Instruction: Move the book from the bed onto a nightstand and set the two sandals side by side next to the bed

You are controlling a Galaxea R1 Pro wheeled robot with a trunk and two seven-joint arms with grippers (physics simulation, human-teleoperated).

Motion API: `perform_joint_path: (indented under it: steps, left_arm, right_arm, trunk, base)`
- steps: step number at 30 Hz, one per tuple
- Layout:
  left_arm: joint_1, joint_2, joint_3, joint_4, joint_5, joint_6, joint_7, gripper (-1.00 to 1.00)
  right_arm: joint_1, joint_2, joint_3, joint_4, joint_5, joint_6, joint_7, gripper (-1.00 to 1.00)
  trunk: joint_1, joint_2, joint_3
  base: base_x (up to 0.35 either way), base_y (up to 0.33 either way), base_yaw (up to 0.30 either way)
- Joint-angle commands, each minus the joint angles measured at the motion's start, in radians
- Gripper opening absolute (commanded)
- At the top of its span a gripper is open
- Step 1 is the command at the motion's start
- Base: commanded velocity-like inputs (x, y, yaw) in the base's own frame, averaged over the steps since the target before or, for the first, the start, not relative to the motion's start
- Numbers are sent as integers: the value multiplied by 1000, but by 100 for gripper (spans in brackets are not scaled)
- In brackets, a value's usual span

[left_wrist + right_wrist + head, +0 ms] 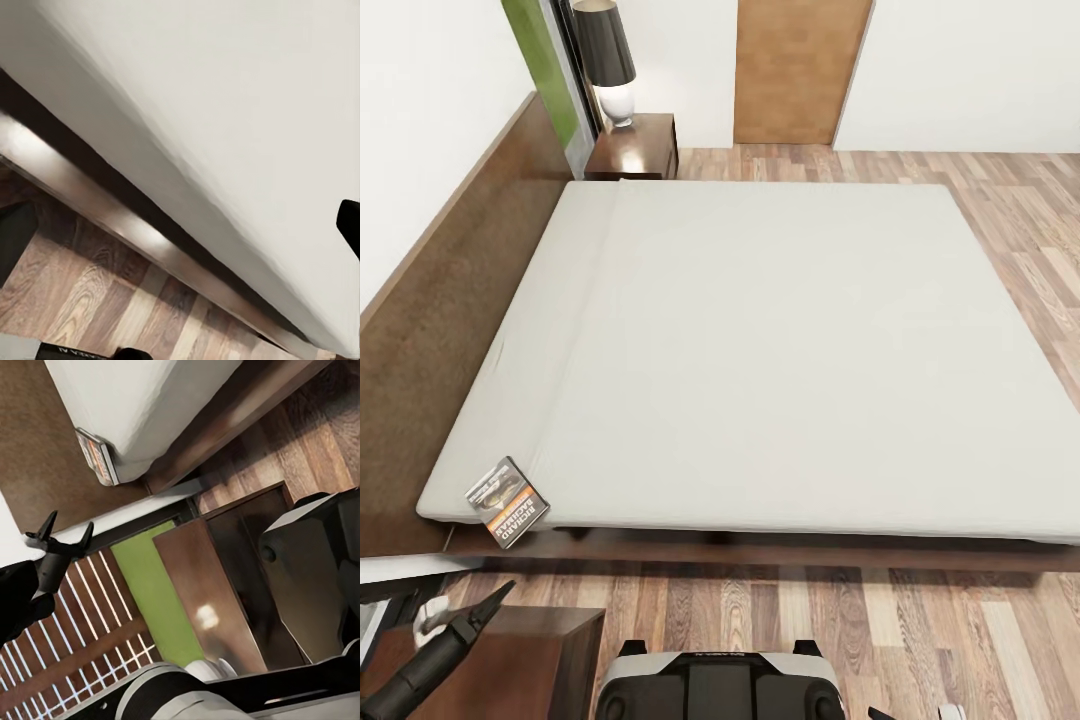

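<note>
The book (507,502) lies flat on the near left corner of the bed's pale mattress (760,350), its orange band facing me; it shows again as the book (97,456) beside the headboard. My left gripper (495,598) hovers low over the near nightstand (535,655), short of the book, and as the left gripper (67,529) its fingers stand spread and open with nothing between them. A dark tip of my right gripper (875,713) barely pokes in at the bottom edge. The far nightstand (640,150) carries a lamp. The sandals are out of view.
The dark headboard (430,330) runs along the left wall. A lamp (608,60) with a black shade stands on the far nightstand. Wood-plank floor (920,620) lies between me and the bed frame (112,214). A brown door (795,70) is at the back.
</note>
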Motion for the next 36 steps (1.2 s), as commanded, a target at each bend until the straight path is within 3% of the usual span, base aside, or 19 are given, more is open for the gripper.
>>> perform_joint_path:
  steps: [1,8,20,29,36]
  left_arm:
    - [-1,0,2,-2,5,11,3,100]
    - [-5,0,2,-37,18,11,28,100]
    - [-7,0,0,-42,149,11,48,100]
    - [-7,0,2,-42,158,11,63,100]
    - [-7,-4,5,-41,163,9,162,100]
  right_arm:
    - [0,-1,5,0,-10,9,0,100]
    - [0,-1,5,0,-10,9,0,100]
    - [0,-1,5,0,-10,9,0,100]
    - [0,-1,5,0,-10,9,0,100]
    - [-1,-1,5,0,-10,9,0,100]
  trunk:
    - [0,-1,-1]
    - [0,-1,-1]
    - [0,-1,-1]
    - [0,-1,-1]
    - [0,-1,-1]
  base:
    - [0,0,0]
    - [0,0,0]
    - [0,0,0]
    - [0,0,0]
    - [0,0,0]
